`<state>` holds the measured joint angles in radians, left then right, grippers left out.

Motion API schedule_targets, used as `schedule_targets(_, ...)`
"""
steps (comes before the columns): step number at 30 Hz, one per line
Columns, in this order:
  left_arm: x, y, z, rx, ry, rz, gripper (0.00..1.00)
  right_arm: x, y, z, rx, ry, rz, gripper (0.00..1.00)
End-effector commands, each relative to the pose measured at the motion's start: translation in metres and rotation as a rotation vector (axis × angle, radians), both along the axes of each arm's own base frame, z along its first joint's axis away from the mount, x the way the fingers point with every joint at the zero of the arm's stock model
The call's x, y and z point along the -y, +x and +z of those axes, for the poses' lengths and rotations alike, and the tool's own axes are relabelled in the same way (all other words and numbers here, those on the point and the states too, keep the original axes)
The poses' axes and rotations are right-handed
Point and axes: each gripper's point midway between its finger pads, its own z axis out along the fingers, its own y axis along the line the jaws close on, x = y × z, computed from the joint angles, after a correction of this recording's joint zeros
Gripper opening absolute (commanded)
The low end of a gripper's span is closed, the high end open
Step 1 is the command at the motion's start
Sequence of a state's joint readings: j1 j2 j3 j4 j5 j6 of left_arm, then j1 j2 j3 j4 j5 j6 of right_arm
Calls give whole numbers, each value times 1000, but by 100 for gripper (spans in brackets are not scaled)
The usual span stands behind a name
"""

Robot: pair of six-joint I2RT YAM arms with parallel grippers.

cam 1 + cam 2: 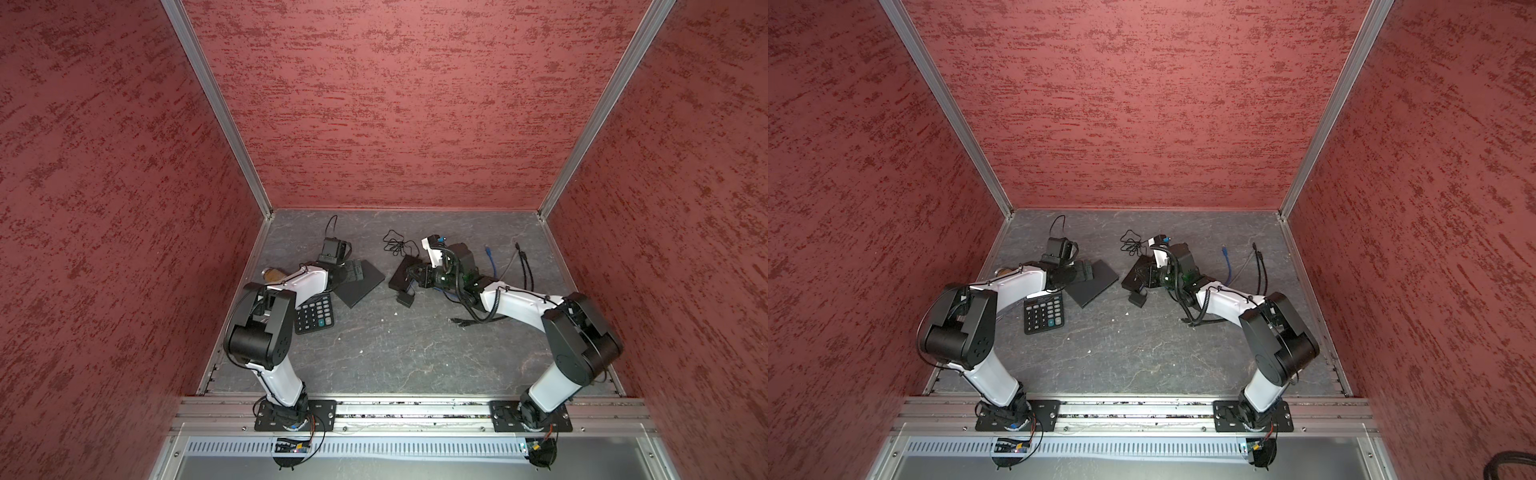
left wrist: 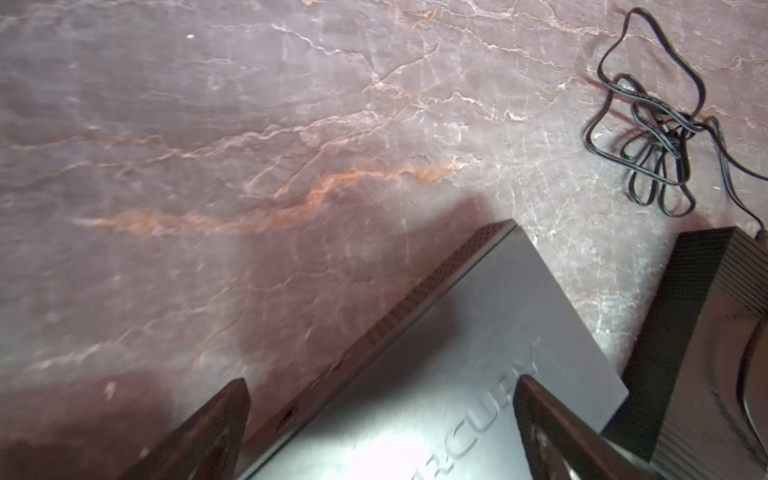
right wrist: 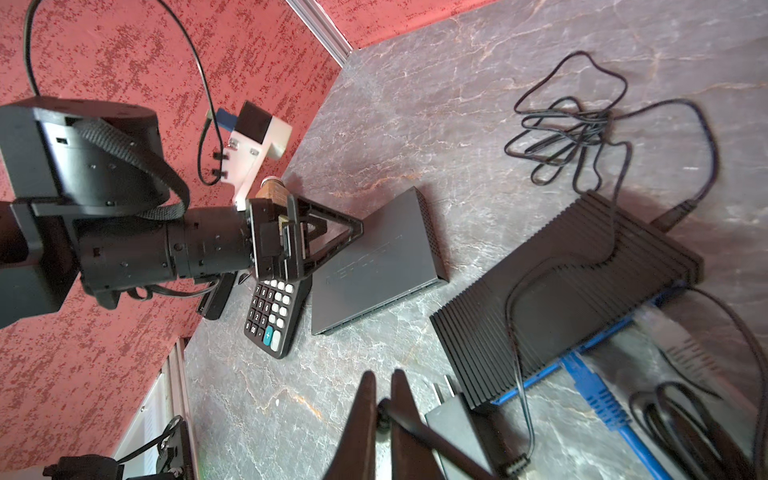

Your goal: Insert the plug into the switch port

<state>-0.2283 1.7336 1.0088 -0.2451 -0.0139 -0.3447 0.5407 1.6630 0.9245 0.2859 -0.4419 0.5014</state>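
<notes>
Right claw [image 3: 383,374] nipped shut on a thin black cord [image 3: 432,434], beside ribbed switch [image 3: 561,299] right of centre. Left claw [image 2: 382,380] spread wide, empty, over Mercury switch [image 2: 478,340]. Blue Ethernet plug [image 3: 594,390] at ribbed switch's port face; seating unclear, insertion judged unfinished

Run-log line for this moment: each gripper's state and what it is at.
left gripper open, above flat grey switch | right gripper shut on thin black cable, beside ribbed black switch

Embossed on the flat grey box [image 2: 478,332]: "RCURY", earlier letters lost in glare; printed on the calculator [image 3: 272,316] keys: digits, "00", and "+" on teal
</notes>
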Motion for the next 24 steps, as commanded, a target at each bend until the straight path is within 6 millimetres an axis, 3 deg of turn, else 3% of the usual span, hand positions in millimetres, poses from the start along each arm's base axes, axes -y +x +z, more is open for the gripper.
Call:
schedule_targets(1,2,-4,-12,-58,-21,1,100,1,-3,-10,-10,-20,4,9)
schedule_targets(9,16,-29,-20,-93,-57,-11,100,1,-2,-12,-5,-33,8,9)
schedule_targets(24,80,-83,-12,-130,-27,-140,100,-2,-2,-29,-39,-37,15,10)
